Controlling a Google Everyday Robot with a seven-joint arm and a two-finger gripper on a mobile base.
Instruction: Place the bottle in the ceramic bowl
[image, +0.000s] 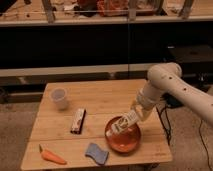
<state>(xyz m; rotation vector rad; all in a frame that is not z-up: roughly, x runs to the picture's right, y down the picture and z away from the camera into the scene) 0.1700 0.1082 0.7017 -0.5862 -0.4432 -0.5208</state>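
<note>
Tool (134, 114) clenched on the bottle (121, 124), held tilted just over the bowl (131, 146) on the desk (102, 100). Lower it until it rests inside, then release gently so it cannot roll out.

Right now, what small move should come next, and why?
Probably ease down a little and open: the gripper, shut on the tilted bottle, holds its lower end over the ceramic bowl, apparently not yet resting inside.
</note>
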